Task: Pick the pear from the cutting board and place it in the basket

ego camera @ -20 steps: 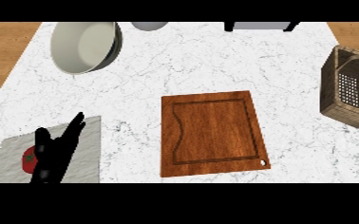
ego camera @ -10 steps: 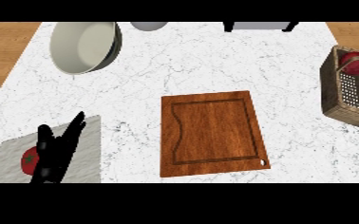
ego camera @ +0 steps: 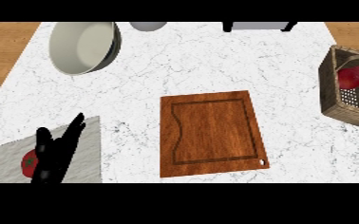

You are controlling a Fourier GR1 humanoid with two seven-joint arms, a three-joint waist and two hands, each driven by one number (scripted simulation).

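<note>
Resting at lower left — left hand [ego camera: 54, 153], fingers straight, upright.

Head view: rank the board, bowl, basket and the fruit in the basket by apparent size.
Largest first:
1. board
2. bowl
3. basket, cut off at the edge, so its rank is unsure
4. fruit

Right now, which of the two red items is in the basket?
The red item at the right edge, inside the wicker basket; the other red item lies on the grey mat by the left hand.
</note>
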